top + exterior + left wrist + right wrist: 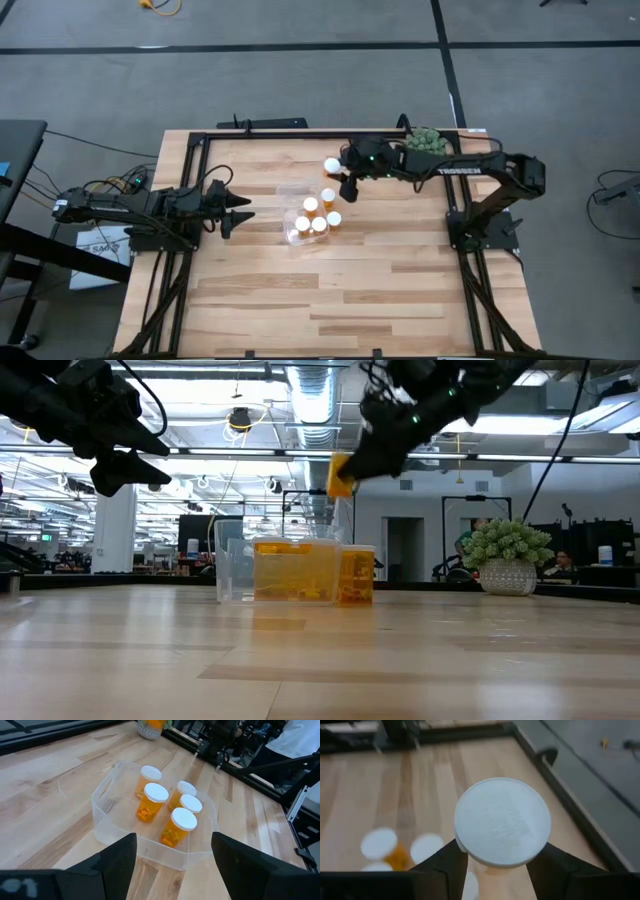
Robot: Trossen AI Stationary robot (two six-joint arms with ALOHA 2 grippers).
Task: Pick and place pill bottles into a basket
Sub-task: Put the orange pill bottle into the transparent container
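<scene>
The clear basket [291, 212] stands mid-table and also shows in the left wrist view [107, 802]. Several orange pill bottles with white caps [156, 795] stand upright in it. Whether the ones at its right edge [334, 218] are inside, I cannot tell. My right gripper [341, 172] is shut on one more bottle [342, 475], in the air beyond the basket's far side. My left gripper [246, 213] is open and empty, left of the basket and above the table, pointing at it [173, 842]. My right gripper pinches the bottle's body just under its white cap [490, 868], one finger [445, 867] on each side. The fingers come from the table's right, slanting down. The bottle is lifted clear of the table and basket, its cap [332, 166] up.
A green potted plant [427, 140] stands at the table's far right, behind my right arm, and also shows in the low view [507, 555]. A black frame runs along the table's far, left and right edges. Bare wood lies toward the near edge.
</scene>
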